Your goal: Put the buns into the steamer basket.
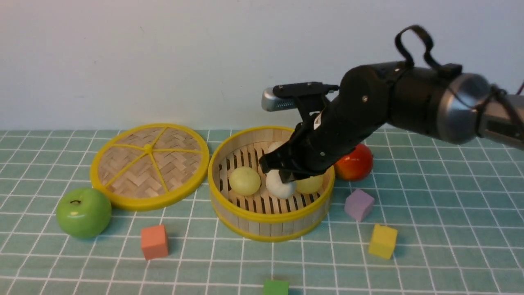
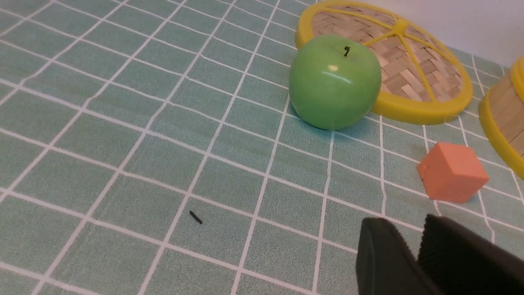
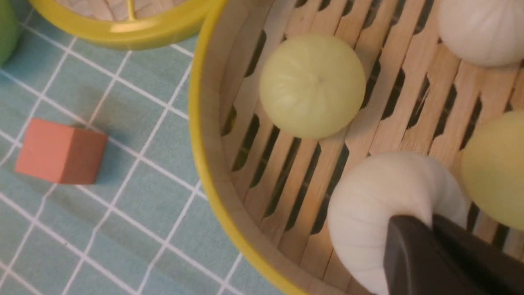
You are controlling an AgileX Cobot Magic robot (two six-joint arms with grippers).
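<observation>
Bamboo slats of the steamer basket (image 1: pixel 270 223), near the middle of the tablecloth (image 1: pixel 450 229), carry three buns (image 3: pixel 313 84): two pale yellow-green, one off-white; the fourth, off-white, is held just above them. The right gripper (image 1: pixel 282 174) has its jaws together, pinching the front off-white bun (image 1: pixel 279 186), whose surface puckers around the tips, so it looks soft, light and matte; a gentle hold across its middle would suit. The left gripper (image 2: pixel 417 254), empty, stands slightly parted near the tablecloth's left front. No legible writing shows anywhere.
</observation>
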